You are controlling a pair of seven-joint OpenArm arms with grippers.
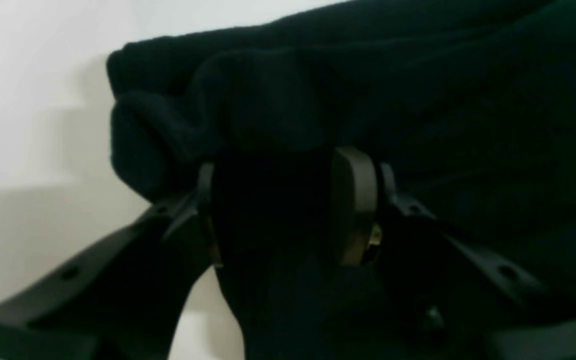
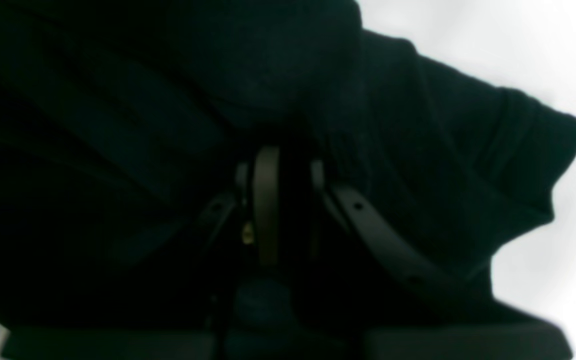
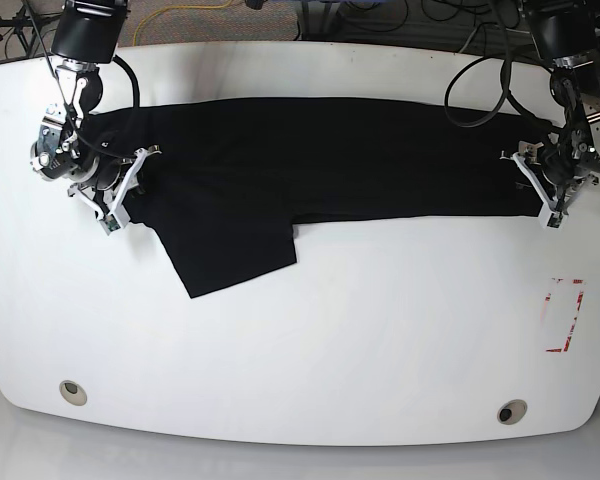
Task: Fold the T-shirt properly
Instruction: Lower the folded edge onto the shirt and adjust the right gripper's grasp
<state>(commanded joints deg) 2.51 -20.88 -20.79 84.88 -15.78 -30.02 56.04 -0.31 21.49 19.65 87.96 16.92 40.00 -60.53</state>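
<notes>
Your table point(image 3: 300, 340) carries the T-shirt point(image 3: 310, 160) as a long band along its far side, one sleeve trailing toward you. Left tool point(image 1: 288, 200) and right tool point(image 2: 280, 200) each pinch an end. Uneven pulling could skew that fold.

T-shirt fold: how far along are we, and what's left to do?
Done: the T-shirt looks folded once lengthwise into a long band across the table. In hand: the left tool and right tool each pinch cloth at opposite ends of the band. Left: one sleeve sticks out below the band and needs tucking in, then the band needs folding across into a compact stack.
</notes>
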